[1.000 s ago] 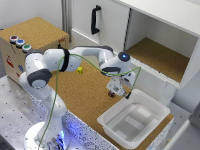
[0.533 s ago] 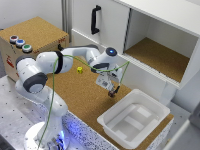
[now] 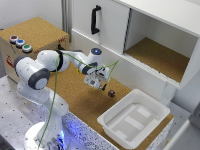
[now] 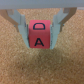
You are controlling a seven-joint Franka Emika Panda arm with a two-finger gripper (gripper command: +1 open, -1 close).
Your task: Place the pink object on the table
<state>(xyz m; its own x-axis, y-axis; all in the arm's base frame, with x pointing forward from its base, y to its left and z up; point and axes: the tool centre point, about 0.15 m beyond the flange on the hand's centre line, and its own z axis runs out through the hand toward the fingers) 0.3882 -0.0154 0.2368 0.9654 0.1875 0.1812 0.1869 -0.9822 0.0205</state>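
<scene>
The pink object (image 4: 39, 35), a small block marked with letters, is held between the two fingers of the hand (image 3: 98, 83), above the cork tabletop (image 3: 80, 102). From the exterior view the block itself can hardly be made out, so its height above the surface is uncertain. For a clean placement, the block should be lowered straight until its base rests flat, kept apart from the dark ball (image 3: 111, 93) nearby, and only then released.

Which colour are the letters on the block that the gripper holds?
Black, on the pink object; the wrist view shows it best, between the gripper fingers.
</scene>
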